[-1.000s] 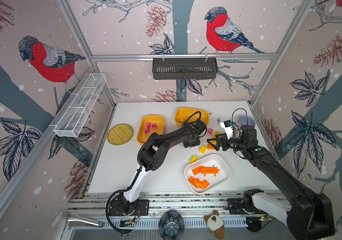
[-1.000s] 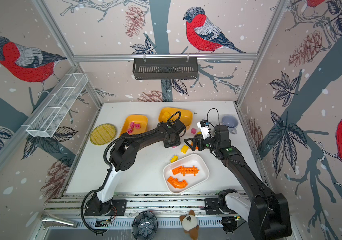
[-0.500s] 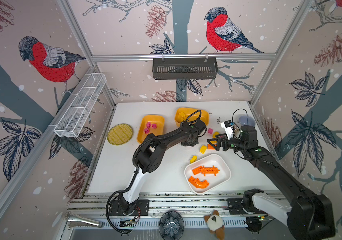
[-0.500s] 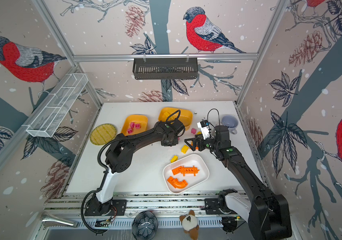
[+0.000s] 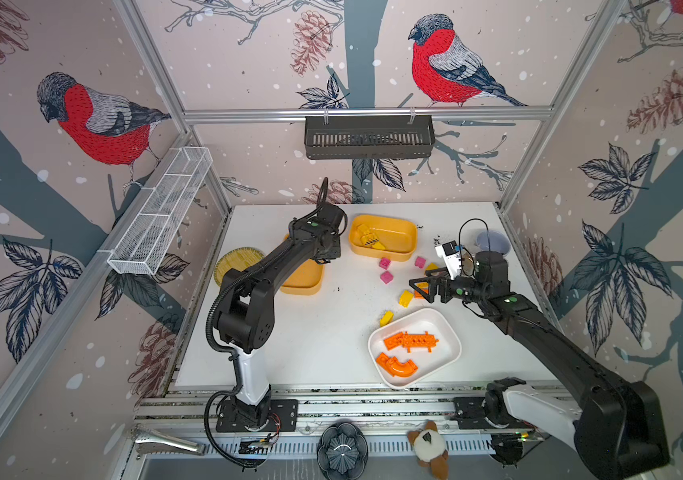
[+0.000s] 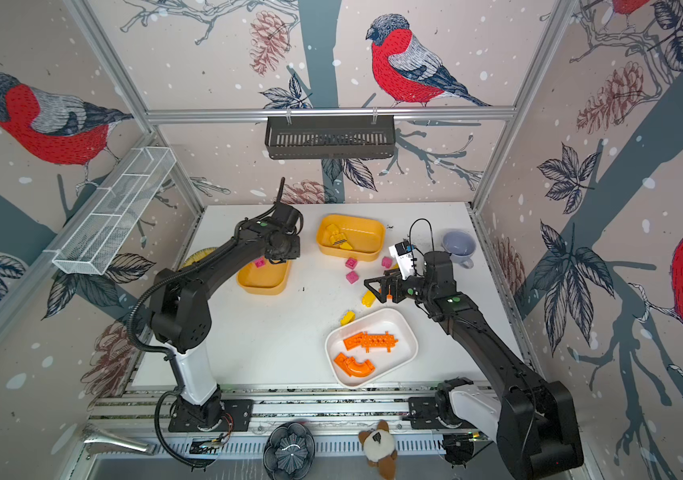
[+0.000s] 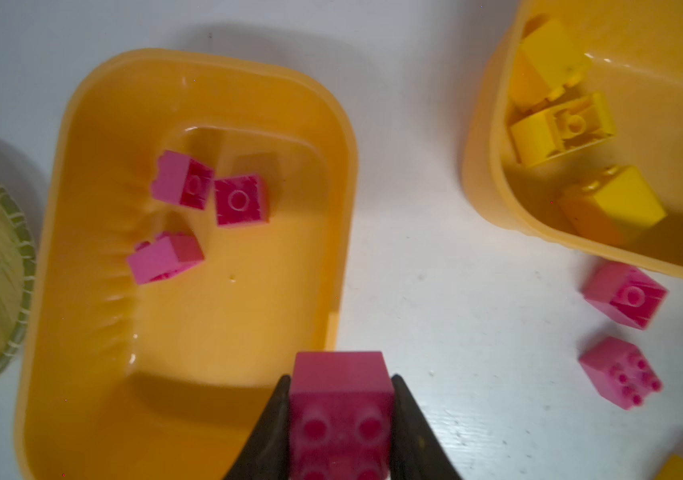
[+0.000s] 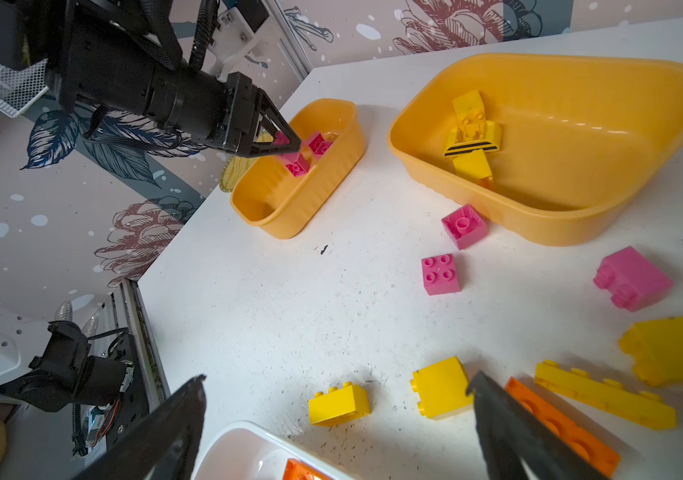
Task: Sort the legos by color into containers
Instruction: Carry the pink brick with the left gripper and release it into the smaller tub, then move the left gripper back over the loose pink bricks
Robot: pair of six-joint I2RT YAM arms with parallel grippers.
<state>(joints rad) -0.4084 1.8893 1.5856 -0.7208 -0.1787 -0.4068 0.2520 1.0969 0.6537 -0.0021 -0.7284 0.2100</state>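
A pink cube is pinched tight in the left tool. It is held over the edge of a yellow-orange tub, in which three more pink cubes are lying. Beside that tub, a second yellow-orange tub is seen on the white desk, with yellow blocks inside. Three loose pink cubes are lying on the desk near it.

The right tool is spread wide, and nothing is held in it. It is seen well above two small yellow bricks, and an orange plate is partly hidden under one finger. A white tub is set close by. An orange arch and a spiky orange bar are lying in it.
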